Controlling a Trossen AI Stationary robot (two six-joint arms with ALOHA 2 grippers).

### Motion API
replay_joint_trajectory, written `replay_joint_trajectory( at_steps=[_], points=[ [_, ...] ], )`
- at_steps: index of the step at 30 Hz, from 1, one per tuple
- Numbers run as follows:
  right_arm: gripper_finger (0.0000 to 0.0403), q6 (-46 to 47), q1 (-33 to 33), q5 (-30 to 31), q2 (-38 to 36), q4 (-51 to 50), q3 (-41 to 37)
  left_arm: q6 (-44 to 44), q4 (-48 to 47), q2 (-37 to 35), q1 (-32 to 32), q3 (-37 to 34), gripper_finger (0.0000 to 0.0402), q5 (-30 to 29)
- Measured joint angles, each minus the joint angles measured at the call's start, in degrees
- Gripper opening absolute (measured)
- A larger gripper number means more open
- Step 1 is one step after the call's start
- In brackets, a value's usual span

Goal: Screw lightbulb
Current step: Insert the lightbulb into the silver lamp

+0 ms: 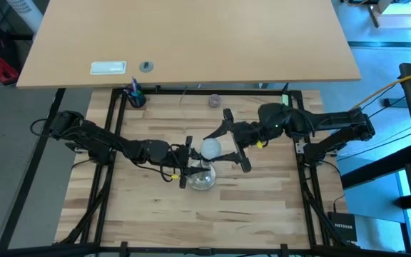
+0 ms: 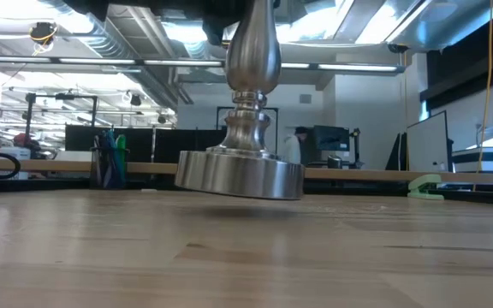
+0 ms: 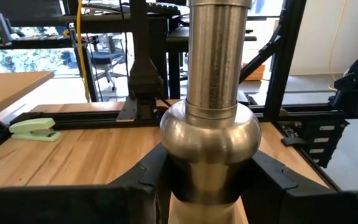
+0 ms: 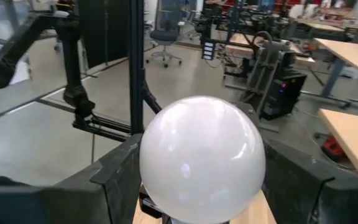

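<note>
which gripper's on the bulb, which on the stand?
The right gripper has its jaws around the white frosted round lightbulb. The left gripper clamps the silvery metal round-based stand at its stem, below the bulb.

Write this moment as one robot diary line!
left gripper: shut on stand | right gripper: shut on lightbulb | stand: lifted

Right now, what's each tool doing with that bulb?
Left tool clamps the stand. Right tool grips the bulb over it. Nothing in the way.
</note>
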Motion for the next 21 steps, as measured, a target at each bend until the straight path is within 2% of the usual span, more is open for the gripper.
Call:
replay_joint_trajectory(
  at_steps=[3,9,18,21],
  points=[
    [0.0267,0.8,1.2,4.3,0.0,0.8,-1.2,-0.1,-0.4,0.0,0.0,0.0,0.0124,-0.2],
    [0.0268,3.5,1.7,12.1,0.1,3.8,-3.6,-0.9,-3.0,0.0,0.0,0.0,0.0124,-4.8],
    [0.0267,4.0,6.2,30.3,1.8,4.3,-3.6,-2.0,-3.9,0.0,-0.4,0.0,0.0124,-13.5],
    [0.0266,6.0,6.5,34.6,2.7,5.1,-3.5,-2.6,-3.7,0.2,-0.4,0.0,0.0124,-15.1]
  ],
)
